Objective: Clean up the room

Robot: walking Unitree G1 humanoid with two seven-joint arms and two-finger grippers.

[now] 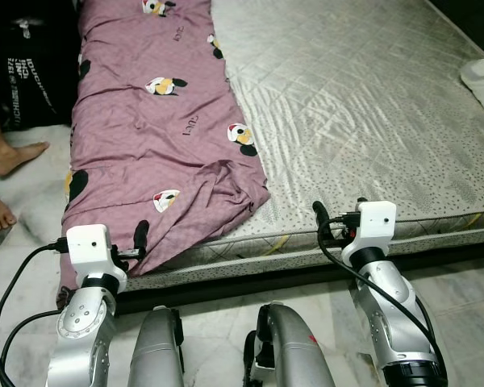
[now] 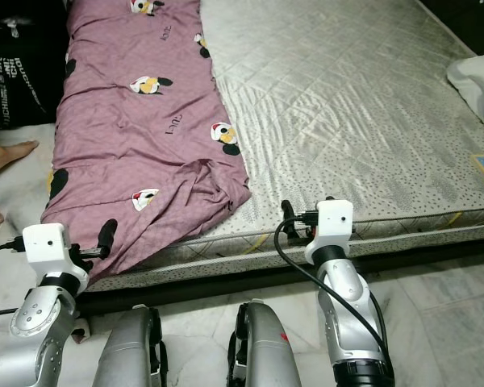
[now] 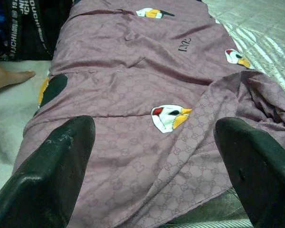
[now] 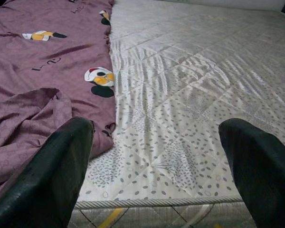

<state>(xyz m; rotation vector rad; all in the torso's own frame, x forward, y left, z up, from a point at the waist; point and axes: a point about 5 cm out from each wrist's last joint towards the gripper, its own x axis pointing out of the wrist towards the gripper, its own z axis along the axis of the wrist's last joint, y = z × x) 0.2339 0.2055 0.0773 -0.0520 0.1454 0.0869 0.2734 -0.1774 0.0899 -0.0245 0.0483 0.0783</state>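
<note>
- Low quilted silver-grey mattress [image 1: 363, 105] on marble floor [image 1: 460, 290]
- Mauve cartoon-print bedsheet [image 1: 153, 129] covers its left strip
- Left gripper [image 3: 156, 166] spread, empty, at sheet's corner
- Right gripper [image 4: 154, 164] spread, empty, at mattress edge

Support: mattress [image 1: 363, 105], quilted, pale, low on marble floor [image 1: 460, 298].
On mattress, left part: purple sheet [image 1: 153, 137], rumpled, draped over near edge.
Far right: white cloth [image 1: 482, 81].

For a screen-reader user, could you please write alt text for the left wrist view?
Two open black fingers frame a crumpled mauve bedsheet with cartoon prints, draped over a quilted mattress; a person's bare foot rests on the floor beside it.
</note>
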